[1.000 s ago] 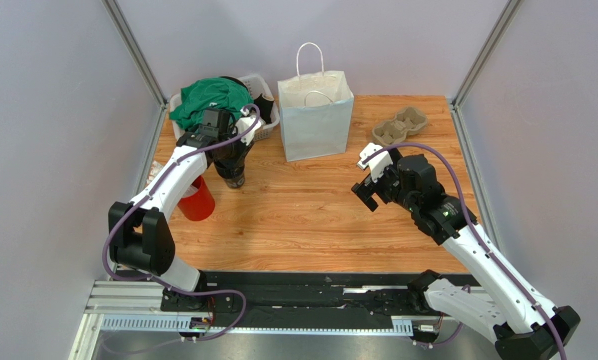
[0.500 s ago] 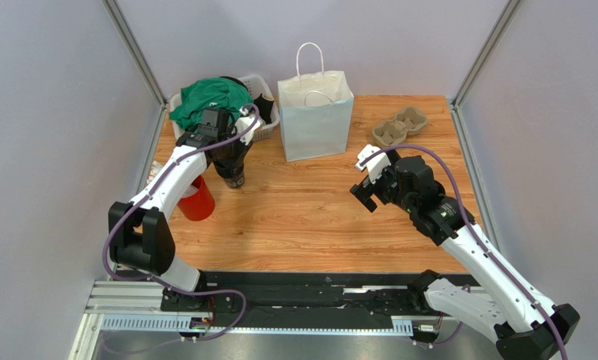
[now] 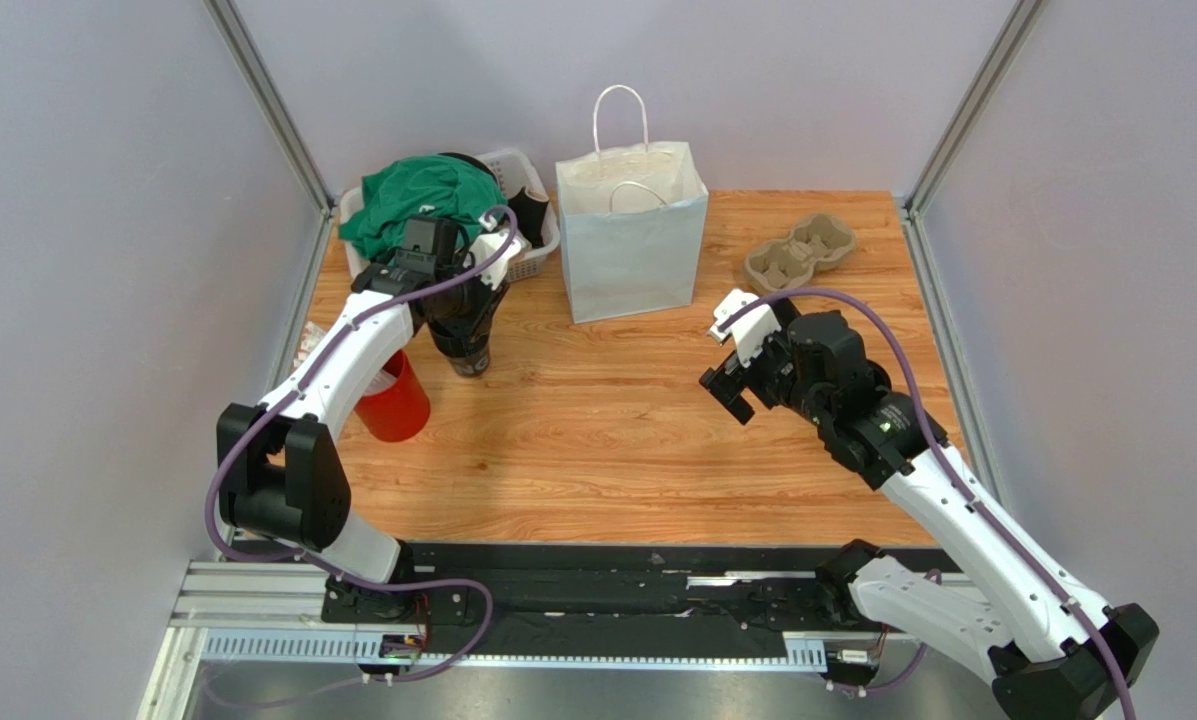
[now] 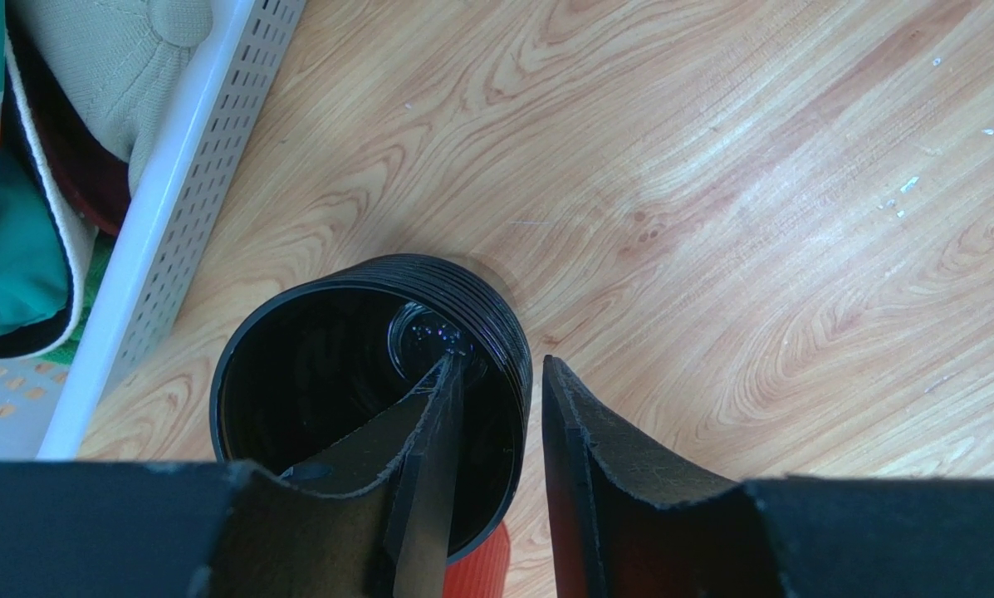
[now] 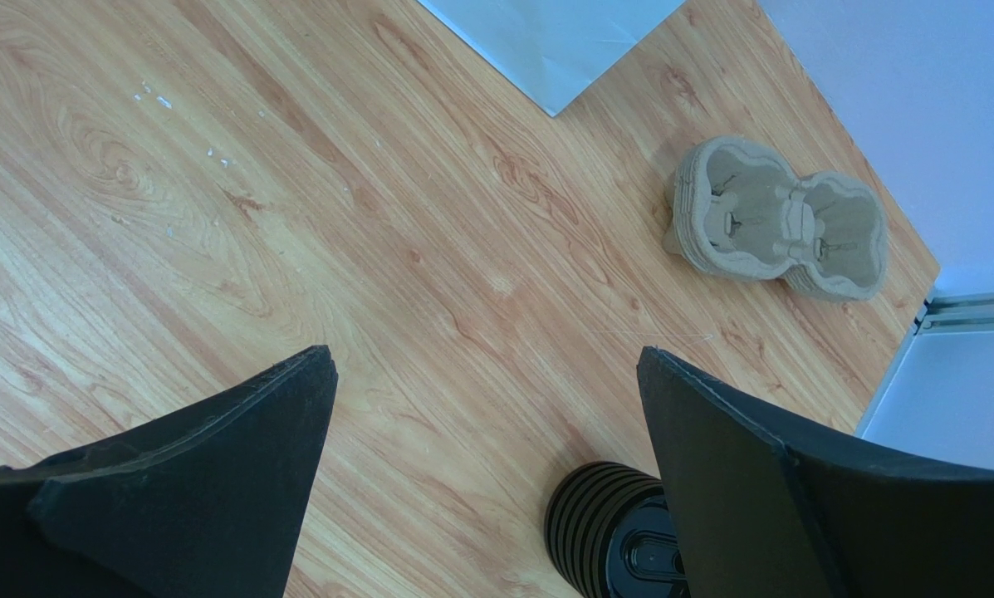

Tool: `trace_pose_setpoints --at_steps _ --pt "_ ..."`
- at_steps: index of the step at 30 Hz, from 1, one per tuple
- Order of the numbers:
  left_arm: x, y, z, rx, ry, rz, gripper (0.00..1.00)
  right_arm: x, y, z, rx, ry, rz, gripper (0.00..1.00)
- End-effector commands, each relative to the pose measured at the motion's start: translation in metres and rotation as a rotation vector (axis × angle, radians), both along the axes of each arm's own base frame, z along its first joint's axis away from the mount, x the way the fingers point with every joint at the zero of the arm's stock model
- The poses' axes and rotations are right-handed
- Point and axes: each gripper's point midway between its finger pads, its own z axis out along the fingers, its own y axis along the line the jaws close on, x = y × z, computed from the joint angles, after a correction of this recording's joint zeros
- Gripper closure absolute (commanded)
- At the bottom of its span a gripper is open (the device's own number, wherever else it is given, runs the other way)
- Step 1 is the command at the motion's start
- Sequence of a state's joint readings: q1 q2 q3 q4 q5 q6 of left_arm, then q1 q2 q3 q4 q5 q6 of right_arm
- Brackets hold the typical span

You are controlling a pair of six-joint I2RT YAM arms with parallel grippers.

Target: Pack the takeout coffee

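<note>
The takeout coffee (image 5: 614,548), a black ribbed cup with a black lid, stands on the wood at the bottom of the right wrist view, beside my right gripper's (image 5: 485,361) right finger. That gripper (image 3: 727,375) is wide open with nothing in it, and the arm hides the coffee in the top view. My left gripper (image 4: 502,364) straddles the rim of a second black ribbed cup (image 4: 364,374) that has no lid. One finger is inside it and one outside, with a gap on both sides of the wall. This cup (image 3: 469,357) stands in front of the basket.
A white paper bag (image 3: 631,240) stands open at the back middle. A cardboard cup carrier (image 3: 800,255) lies to its right. A white basket (image 3: 534,248) holds green cloth at the back left. A red cup (image 3: 394,402) stands near the left arm.
The left jaws have parted slightly around the lidless cup's rim. The right gripper has drifted a little downward.
</note>
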State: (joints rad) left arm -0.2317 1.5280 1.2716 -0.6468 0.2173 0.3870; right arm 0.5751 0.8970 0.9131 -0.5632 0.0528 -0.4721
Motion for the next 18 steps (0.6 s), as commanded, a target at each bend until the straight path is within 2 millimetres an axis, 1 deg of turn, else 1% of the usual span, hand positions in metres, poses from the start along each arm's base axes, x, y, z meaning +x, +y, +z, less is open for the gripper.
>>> trace_pose_setpoints --at_steps 1,9,18 --pt "0.0082 -0.0016 0.0304 -0.050 -0.073 0.013 0.61 0.0060 0.0023 0.0087 0.004 -0.049 0.000 0.01" --pt "0.0100 0.0011 0.0327 -0.051 -0.081 0.025 0.64 0.0069 0.0028 0.0053 -0.008 -0.045 0.000 0.01" --pt "0.0091 0.0030 0.0403 -0.062 -0.102 0.028 0.65 0.0083 0.0038 0.0017 -0.027 -0.043 -0.004 0.01"
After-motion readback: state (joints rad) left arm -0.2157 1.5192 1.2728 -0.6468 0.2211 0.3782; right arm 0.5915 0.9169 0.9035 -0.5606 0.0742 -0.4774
